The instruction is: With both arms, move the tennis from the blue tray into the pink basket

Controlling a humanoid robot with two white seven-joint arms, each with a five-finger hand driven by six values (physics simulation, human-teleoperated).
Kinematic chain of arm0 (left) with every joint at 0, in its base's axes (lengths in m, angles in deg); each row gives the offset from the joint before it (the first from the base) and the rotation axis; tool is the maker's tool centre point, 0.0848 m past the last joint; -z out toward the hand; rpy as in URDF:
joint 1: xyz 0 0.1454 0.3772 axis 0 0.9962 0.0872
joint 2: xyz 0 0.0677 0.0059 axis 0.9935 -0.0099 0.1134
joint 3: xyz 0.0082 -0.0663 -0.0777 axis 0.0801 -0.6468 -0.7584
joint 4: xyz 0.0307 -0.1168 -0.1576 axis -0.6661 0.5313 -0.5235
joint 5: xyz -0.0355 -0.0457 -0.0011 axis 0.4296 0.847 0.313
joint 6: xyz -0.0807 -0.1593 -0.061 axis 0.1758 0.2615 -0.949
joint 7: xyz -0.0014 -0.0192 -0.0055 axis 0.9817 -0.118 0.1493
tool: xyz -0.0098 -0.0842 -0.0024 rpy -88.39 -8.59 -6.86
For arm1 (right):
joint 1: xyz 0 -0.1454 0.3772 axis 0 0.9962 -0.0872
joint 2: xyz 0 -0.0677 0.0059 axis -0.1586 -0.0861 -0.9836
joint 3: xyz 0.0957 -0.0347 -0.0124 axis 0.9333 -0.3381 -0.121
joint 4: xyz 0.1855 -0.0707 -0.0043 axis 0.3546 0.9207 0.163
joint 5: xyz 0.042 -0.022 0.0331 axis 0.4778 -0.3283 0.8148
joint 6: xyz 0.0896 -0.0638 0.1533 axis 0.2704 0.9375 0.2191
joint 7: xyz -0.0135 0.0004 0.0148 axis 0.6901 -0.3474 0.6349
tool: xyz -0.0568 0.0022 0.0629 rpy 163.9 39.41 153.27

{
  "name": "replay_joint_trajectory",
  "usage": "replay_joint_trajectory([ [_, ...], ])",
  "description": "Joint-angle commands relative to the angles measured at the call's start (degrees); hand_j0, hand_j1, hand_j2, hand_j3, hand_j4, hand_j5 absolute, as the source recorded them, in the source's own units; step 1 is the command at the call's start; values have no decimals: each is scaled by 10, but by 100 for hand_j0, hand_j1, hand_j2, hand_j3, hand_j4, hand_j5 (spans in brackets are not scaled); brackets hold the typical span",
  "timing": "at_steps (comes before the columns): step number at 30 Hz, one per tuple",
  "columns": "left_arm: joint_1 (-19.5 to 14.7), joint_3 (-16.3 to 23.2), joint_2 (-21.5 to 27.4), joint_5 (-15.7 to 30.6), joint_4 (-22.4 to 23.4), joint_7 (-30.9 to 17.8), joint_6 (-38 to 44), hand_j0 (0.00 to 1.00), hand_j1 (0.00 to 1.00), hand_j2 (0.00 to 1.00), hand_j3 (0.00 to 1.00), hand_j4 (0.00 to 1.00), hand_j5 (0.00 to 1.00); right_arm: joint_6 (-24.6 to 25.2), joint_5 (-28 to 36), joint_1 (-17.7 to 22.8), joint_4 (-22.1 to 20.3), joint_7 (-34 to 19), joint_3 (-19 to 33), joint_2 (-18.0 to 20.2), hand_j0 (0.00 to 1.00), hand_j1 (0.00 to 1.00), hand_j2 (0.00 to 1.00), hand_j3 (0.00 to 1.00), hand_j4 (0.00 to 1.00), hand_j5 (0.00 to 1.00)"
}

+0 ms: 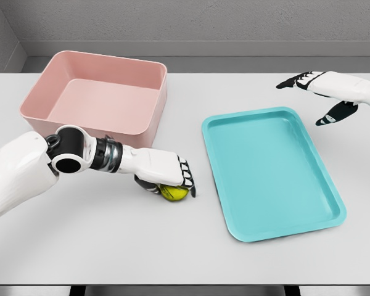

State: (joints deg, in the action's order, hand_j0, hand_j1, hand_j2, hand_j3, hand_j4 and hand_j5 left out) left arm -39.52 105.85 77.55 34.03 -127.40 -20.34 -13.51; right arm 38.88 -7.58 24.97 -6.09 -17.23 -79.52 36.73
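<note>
the tennis ball (173,193) is held on the table (111,246) by the curled left hand (166,176) — just in front of the pink basket (98,92). it should be gripped firmly, lifted over the wall. the right hand (324,92) is spread open, empty — beyond the blue tray (271,172).

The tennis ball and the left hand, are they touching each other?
Touching. In the head view the left hand covers the tennis ball from above, its fingers curled over it with no gap, on the table between the pink basket and blue tray.
</note>
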Motion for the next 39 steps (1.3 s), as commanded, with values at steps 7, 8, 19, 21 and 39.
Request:
replay_joint_trajectory([
  [7, 3, -1, 2, 9, -2, 0, 1, 54, 54, 54, 54, 54, 54, 1, 4, 0, 0, 0, 1, 0, 100, 100, 100, 100, 100, 100],
  [8, 3, -2, 2, 10, -3, 0, 1, 54, 54, 54, 54, 54, 54, 1, 4, 0, 0, 0, 1, 0, 100, 100, 100, 100, 100, 100],
  [19, -21, -13, 21, 60, -24, 0, 1, 54, 54, 54, 54, 54, 54, 1, 4, 0, 0, 0, 1, 0, 100, 100, 100, 100, 100, 100],
  [21, -33, -22, 29, 69, -23, 0, 1, 54, 54, 54, 54, 54, 54, 1, 4, 0, 0, 0, 1, 0, 100, 100, 100, 100, 100, 100],
  [39, -104, -26, 51, 119, -2, 0, 1, 54, 54, 54, 54, 54, 54, 1, 4, 0, 0, 0, 1, 0, 100, 100, 100, 100, 100, 100],
])
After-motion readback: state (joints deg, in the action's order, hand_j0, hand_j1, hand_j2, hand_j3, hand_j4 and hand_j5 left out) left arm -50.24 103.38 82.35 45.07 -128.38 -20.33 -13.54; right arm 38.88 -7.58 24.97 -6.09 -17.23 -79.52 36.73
